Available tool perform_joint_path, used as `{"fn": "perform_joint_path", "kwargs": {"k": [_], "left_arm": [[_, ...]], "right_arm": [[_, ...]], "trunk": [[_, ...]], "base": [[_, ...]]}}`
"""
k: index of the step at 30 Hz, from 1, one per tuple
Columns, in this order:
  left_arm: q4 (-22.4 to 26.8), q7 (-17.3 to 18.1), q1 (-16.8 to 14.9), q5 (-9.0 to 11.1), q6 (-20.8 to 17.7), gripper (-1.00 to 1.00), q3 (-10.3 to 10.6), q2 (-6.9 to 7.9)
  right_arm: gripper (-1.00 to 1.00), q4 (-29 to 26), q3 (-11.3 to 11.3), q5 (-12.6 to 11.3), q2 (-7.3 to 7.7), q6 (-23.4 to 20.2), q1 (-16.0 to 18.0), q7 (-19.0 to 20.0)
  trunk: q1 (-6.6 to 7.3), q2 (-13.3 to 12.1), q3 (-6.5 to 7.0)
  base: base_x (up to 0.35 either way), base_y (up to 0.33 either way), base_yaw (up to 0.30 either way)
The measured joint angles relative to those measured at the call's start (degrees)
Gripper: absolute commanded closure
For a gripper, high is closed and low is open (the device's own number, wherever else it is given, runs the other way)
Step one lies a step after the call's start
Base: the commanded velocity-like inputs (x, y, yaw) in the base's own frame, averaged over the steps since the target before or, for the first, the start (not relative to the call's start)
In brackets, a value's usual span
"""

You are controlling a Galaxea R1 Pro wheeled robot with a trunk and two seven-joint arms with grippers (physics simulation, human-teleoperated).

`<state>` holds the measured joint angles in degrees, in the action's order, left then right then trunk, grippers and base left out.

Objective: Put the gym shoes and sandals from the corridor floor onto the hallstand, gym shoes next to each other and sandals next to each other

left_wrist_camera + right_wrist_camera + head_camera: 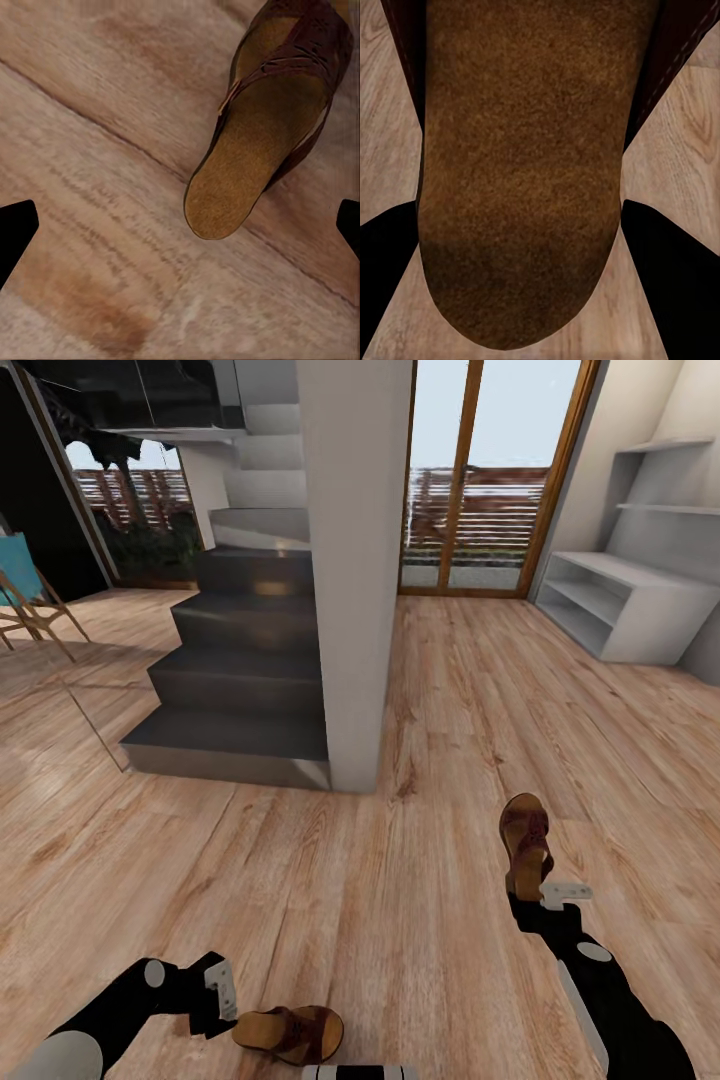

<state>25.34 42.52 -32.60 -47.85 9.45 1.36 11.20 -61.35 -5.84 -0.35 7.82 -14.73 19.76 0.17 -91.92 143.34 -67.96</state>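
One dark brown sandal (525,840) with a tan footbed is at the lower right of the head view, over the wood-plank corridor floor (420,920). My right gripper (548,896) is shut on its heel. In the right wrist view the heel (521,187) sits tight between both black fingers (390,285). The other sandal (290,1032) lies on the floor just right of my left gripper (218,992), which is open. In the left wrist view this sandal (262,127) lies ahead, apart from the fingers (15,229). The light-grey hallstand (625,610) stands at the far right, its shelves bare. The gym shoes are out of view.
A dark staircase (240,690) and a white pillar (355,560) stand ahead at centre left. Glass doors (480,480) with wooden frames close the corridor's far end. Two wall shelves (665,480) hang above the hallstand. A wooden chair (30,605) stands far left.
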Motion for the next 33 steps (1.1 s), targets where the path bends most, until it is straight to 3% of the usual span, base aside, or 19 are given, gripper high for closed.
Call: {"fn": "perform_joint_path", "kwargs": {"k": [2,6,13,25,33], "left_arm": [[0.6,-0.6,0.6,-0.6,-0.7,-1.00,0.6,0.64],[1.9,-1.9,0.8,-1.8,-2.1,-1.00,1.9,0.39],[0.0,-4.2,0.1,-4.2,-0.2,-1.00,0.1,-0.64],[-0.5,-8.1,0.1,-8.1,-0.3,-1.00,0.1,-1.05],[-0.4,-10.7,0.1,-10.7,-0.4,-1.00,0.0,-1.04]], "right_arm": [[1.00,-0.6,0.0,0.0,0.14,-0.1,-0.1,0.1],[1.00,-1.9,0.3,-0.1,-0.34,0.1,0.0,0.2],[1.00,-4.2,1.8,-0.2,-1.32,0.2,0.0,1.5],[1.00,-8.1,2.0,-0.1,-1.65,0.0,0.0,5.3],[1.00,-10.7,2.0,-0.1,-1.65,-0.1,0.0,5.4]], "trunk": [[0.00,0.0,0.00],[0.00,0.0,0.00],[0.00,0.0,0.00],[0.00,0.0,0.00],[0.00,0.0,0.00]], "base": [[0.000,0.000,0.000],[0.000,0.000,0.000],[0.000,0.000,0.000],[0.000,0.000,0.000],[0.000,0.000,0.000]]}}
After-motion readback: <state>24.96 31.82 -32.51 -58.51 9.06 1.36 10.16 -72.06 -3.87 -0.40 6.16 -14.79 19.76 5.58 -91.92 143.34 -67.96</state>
